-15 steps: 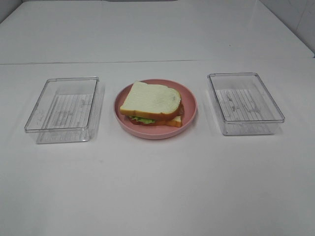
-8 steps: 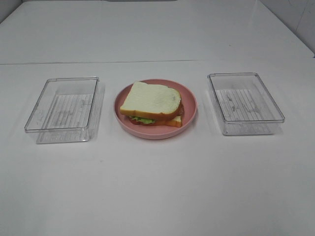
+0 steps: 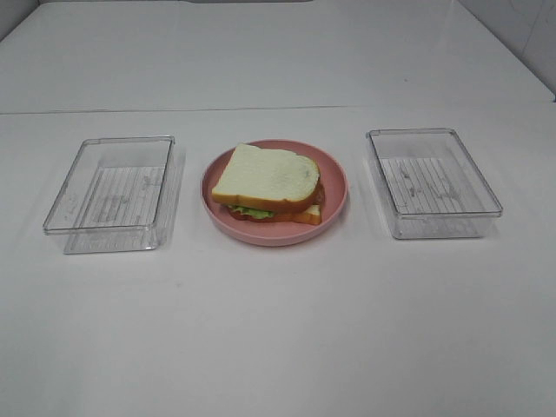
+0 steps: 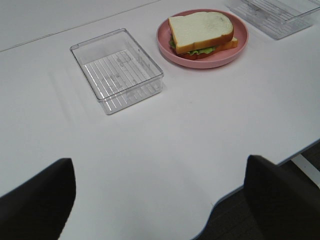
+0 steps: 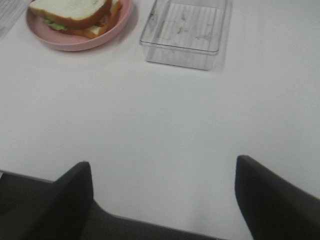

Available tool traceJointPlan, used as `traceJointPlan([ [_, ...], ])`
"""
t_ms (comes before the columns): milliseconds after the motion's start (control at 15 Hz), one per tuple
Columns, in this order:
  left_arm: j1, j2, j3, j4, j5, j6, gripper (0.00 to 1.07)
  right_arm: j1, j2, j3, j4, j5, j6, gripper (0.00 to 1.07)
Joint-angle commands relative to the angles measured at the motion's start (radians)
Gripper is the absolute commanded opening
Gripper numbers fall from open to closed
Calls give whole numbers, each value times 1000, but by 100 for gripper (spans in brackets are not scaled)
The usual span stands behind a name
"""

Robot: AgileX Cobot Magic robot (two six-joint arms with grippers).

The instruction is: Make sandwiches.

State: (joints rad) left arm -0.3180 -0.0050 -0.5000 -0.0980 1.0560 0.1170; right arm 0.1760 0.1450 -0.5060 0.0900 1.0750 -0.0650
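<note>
Nothing moves across the last second — sandwich sits assembled on the pink plate at frame centre between two clear trays, both tools spread wide, empty, pulled back off the surface; looks finished.

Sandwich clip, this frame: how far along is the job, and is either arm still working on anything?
Done: one sandwich sits assembled on the pink plate, bread on top, lettuce and a reddish filling showing at the edge. Both clear trays, left and right, hold nothing. In hand: nothing; the left gripper and right gripper are open over bare table, back from the plate. Left: nothing visible to add.
</note>
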Motion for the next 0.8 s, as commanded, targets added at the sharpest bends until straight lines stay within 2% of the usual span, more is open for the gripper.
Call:
traceJointPlan([
  [67,70,-23,1,-8,-9,-6,87,-133,-11,2,1,-13,1,75],
  [133,125,-23,1,-8,-9,-6,87,-188,-11,2,1,-13,1,75],
  [200,156,-23,1,-8,-9,-6,87,-205,-15,2,1,-13,1,75],
  [333,312,-23,1,-8,-9,-6,87,-245,-84,2,1,-14,1,75],
  [533,383,-23,1,-8,-9,-6,87,-245,-153,2,1,-14,1,75],
  [800,392,-24,1,-8,-9,-6,87,-245,-165,3,1,-14,1,75],
])
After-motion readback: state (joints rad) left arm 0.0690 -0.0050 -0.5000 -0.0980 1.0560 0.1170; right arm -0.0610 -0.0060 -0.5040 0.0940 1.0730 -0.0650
